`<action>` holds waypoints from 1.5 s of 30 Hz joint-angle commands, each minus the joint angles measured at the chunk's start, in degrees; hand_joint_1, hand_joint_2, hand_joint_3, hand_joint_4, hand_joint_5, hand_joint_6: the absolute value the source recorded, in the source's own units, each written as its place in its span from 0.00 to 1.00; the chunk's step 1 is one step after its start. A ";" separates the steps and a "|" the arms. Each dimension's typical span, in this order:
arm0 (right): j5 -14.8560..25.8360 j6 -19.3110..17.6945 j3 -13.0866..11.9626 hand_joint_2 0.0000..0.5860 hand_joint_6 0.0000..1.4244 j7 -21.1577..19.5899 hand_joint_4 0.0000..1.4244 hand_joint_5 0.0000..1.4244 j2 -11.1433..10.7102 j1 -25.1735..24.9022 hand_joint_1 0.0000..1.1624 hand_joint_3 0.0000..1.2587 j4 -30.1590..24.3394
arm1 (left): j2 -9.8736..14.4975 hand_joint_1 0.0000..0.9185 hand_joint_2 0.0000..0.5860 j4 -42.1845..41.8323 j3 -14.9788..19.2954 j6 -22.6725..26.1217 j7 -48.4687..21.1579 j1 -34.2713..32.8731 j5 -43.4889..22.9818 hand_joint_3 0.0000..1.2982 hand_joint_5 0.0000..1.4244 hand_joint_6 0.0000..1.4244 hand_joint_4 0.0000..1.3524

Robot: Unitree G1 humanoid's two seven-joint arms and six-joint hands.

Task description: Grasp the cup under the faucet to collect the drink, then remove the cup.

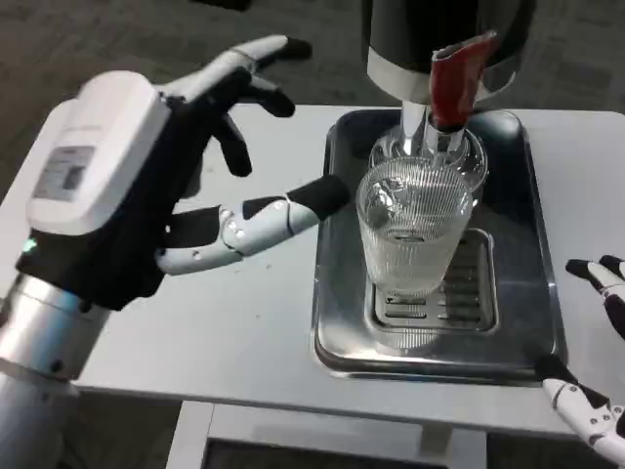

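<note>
White table: steel tray on right half. Left hand partly spread, empty, at tray's left edge. Ribbed cup on tray's centre grate, under red faucet. Right hand near table's right edge, fingers apart, empty. Risk: thumb sweep tips cup, spills drink.

No text, brand, number or sign can be read anywhere in the head view. The only label-like thing is a small grey sticker on the white back of the left hand; its print is too blurred and small to make out.
</note>
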 commanded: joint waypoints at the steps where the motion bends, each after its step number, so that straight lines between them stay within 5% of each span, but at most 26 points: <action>1: 0.43 0.72 0.59 0.72 0.06 -0.75 0.00 0.00 -0.04 0.41 0.34 0.07 -0.76 | 1.40 0.15 0.25 -2.77 3.06 1.12 -2.99 -0.16 -5.30 0.28 0.56 0.86 0.39; 5: 0.57 1.24 0.75 0.72 0.06 -0.87 0.00 0.00 -0.21 0.01 0.34 0.07 -0.76 | 1.37 0.10 0.24 -2.82 4.57 3.93 -6.13 -5.27 -13.52 0.36 0.55 0.81 0.44; 15: 0.07 1.36 2.26 0.74 0.07 -1.54 0.00 0.00 0.65 -0.17 0.34 0.07 -0.76 | 1.47 0.00 0.29 3.61 1.21 14.75 -16.59 -26.02 -33.03 0.32 0.32 0.32 0.30; 24: -1.13 1.34 3.39 0.75 0.07 -1.62 0.00 0.00 1.56 -0.83 0.34 0.07 -0.76 | 0.72 0.00 0.28 8.15 -4.01 25.15 -26.54 -36.16 -44.02 0.21 0.24 0.24 0.17; 45: 1.92 1.42 1.20 0.76 0.07 -2.03 0.00 0.00 1.00 0.69 0.34 0.08 -0.76 | 2.73 0.00 0.26 8.00 -7.47 33.22 -30.60 -36.00 -43.06 0.18 0.21 0.21 0.13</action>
